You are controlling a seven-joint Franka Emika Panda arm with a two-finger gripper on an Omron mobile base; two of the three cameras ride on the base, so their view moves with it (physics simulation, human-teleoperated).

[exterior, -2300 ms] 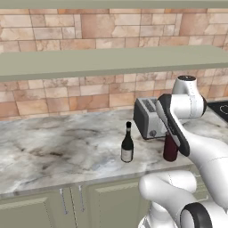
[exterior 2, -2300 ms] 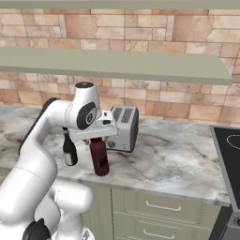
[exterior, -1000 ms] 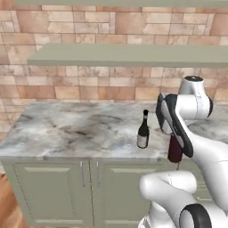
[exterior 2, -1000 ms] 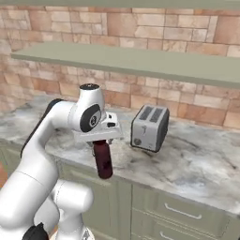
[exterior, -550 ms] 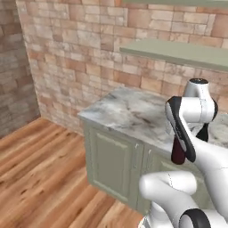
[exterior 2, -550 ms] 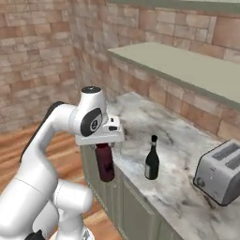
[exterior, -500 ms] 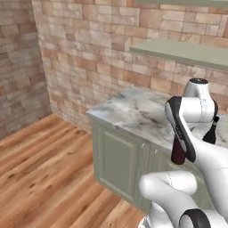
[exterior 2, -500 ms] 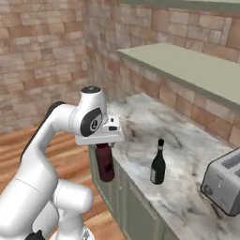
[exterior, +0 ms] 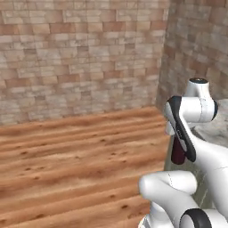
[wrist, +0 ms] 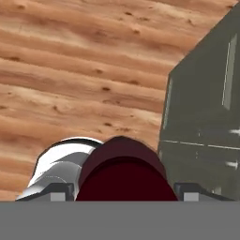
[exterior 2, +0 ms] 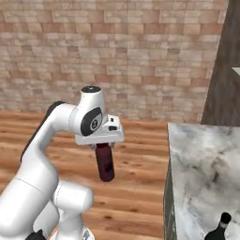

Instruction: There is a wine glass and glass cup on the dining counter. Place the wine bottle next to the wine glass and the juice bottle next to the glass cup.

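In the left base view, the white arm rises at the lower right, and the gripper (exterior: 177, 137) sits behind its dark-edged forearm link, holding the juice bottle (exterior: 178, 152), whose maroon body hangs straight down below the hand over the wooden floor (exterior: 75, 151). A brick wall (exterior: 80, 58) runs across the back and meets a second, darker wall at the right; a sliver of marble counter (exterior: 219, 127) shows just behind the arm at the right edge. In the right base view, the gripper (exterior 2: 103, 142) is clamped on the top of the juice bottle (exterior 2: 105, 163), which hangs upright in the air beneath the white hand, clear of the floor (exterior 2: 140, 187) and well to the left of the counter (exterior 2: 201, 173). On that marble top, at the bottom right corner, the black cap and thin neck of the wine bottle (exterior 2: 219, 230) stand up, its body cut off by the edge. In the hand view, the juice bottle (wrist: 123, 174) sits between the two small fingertips (wrist: 57, 195), seen end-on as a rounded dark red shape, with the plank floor (wrist: 84, 75) beneath it and the sage green cabinet front (wrist: 206, 108) at the right.
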